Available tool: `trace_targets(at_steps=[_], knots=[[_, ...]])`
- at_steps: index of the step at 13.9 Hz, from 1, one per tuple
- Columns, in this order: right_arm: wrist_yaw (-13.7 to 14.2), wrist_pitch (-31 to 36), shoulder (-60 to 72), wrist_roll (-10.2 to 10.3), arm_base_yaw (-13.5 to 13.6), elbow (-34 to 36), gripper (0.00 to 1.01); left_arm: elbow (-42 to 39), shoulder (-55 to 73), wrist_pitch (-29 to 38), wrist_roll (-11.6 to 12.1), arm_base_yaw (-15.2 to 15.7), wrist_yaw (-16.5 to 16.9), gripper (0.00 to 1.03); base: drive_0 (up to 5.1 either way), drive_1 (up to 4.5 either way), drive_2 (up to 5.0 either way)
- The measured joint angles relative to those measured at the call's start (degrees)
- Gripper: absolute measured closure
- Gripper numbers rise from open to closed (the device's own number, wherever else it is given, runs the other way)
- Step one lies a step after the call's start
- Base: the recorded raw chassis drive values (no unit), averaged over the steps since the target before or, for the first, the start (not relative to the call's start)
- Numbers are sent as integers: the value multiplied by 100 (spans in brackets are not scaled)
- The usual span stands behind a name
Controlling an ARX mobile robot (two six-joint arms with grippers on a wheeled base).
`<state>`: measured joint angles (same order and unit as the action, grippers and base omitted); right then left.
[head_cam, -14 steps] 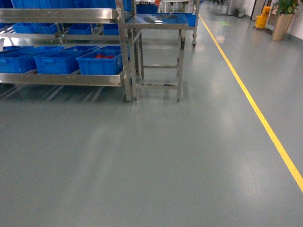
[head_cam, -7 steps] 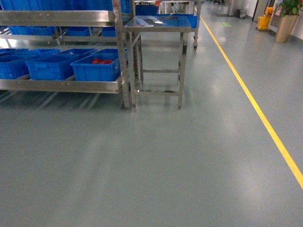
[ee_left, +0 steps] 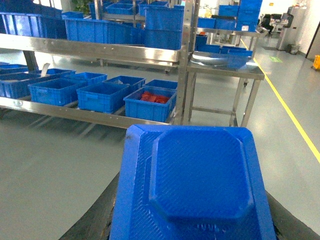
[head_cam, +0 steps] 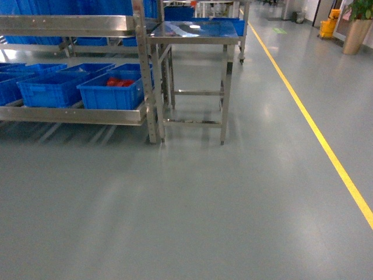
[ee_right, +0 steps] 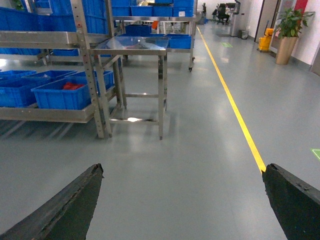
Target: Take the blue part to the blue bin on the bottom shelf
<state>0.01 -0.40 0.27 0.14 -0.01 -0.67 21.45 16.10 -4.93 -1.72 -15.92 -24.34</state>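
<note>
Blue part (ee_left: pixel 192 185) sat clamped in left gripper (ee_left: pixel 190 227), short of shelf. Rigid moulded plastic, likely light, faintly textured; flat rim best hold. Right gripper (ee_right: pixel 182 200) gaped wide, empty. Blue bins (head_cam: pixel 111 90) waited on bottom shelf (head_cam: pixel 73 115) beside steel table (head_cam: pixel 195 32).

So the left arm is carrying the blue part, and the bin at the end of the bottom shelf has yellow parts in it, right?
Not quite. The parts in that end bin are red, not yellow, as the left wrist view shows. The blue part does sit between the left fingers.
</note>
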Motion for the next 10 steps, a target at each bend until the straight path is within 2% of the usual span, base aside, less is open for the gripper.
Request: trace_targets(at_steps=[10], knots=[[0,-9,0,0,0,0,3,0,-13,31,0,0,2,60,1,417,-416]])
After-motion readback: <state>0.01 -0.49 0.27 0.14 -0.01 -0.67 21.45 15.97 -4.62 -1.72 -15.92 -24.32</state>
